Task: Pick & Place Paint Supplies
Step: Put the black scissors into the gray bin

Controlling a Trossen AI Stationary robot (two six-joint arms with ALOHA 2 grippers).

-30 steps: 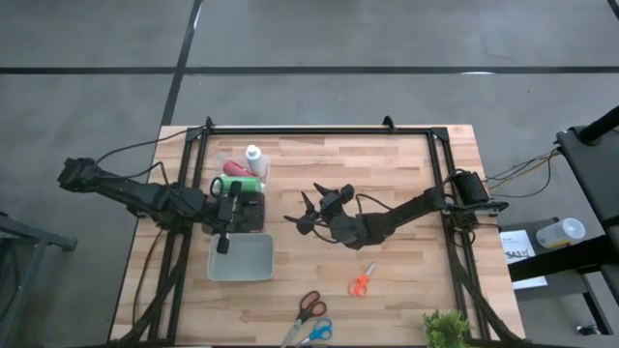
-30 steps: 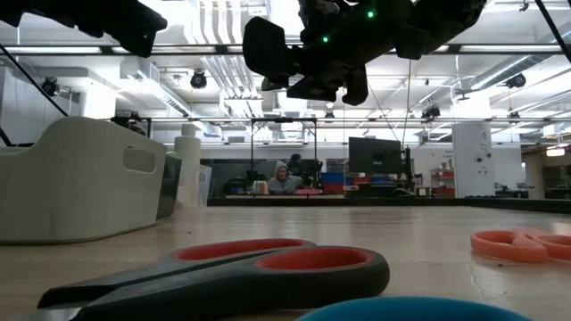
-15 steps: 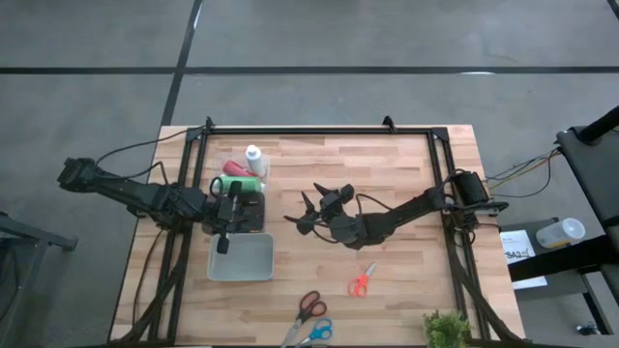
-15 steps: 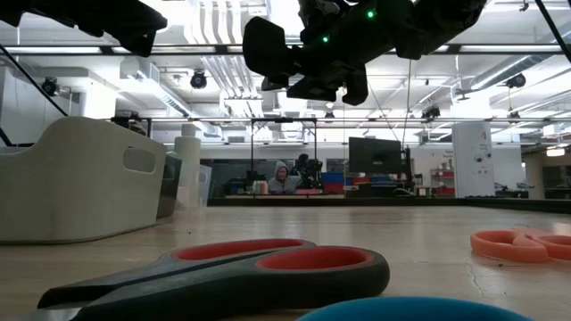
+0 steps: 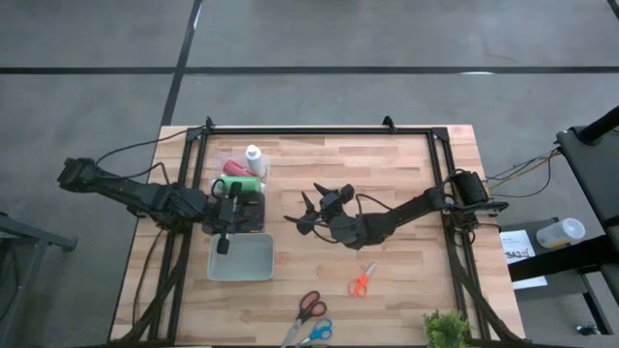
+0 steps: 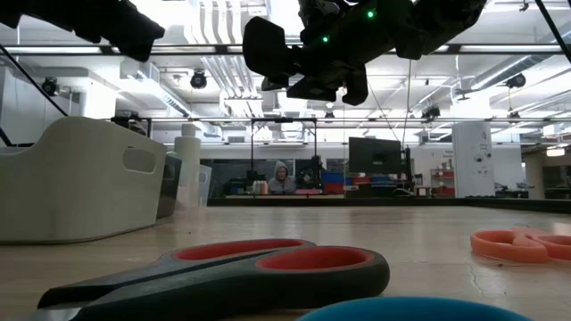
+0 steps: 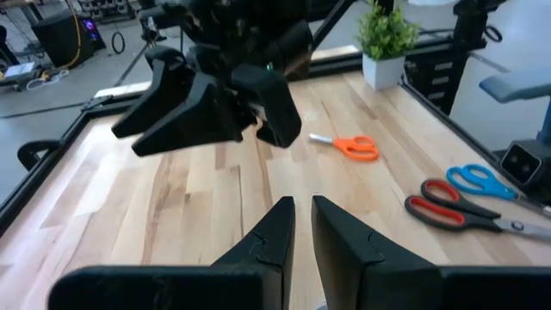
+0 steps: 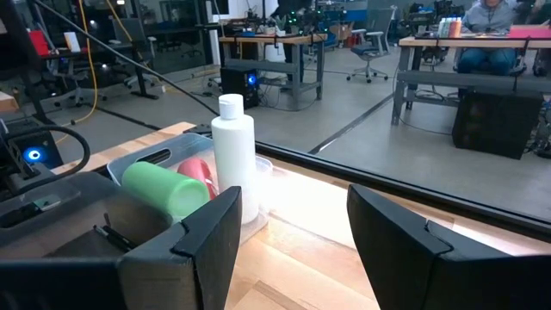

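White bottle [image 8: 234,146] stands ahead; my right fingers [image 8: 293,237] are half open, left fingers [image 7: 297,226] nearly pressed together. Best approach level, centred.

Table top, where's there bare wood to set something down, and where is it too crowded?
Bare wood lies at the table's far middle, between the white bottle and the right frame rail, and between the grey bin and orange scissors. It is crowded around the bottles, the left gripper and the right gripper.
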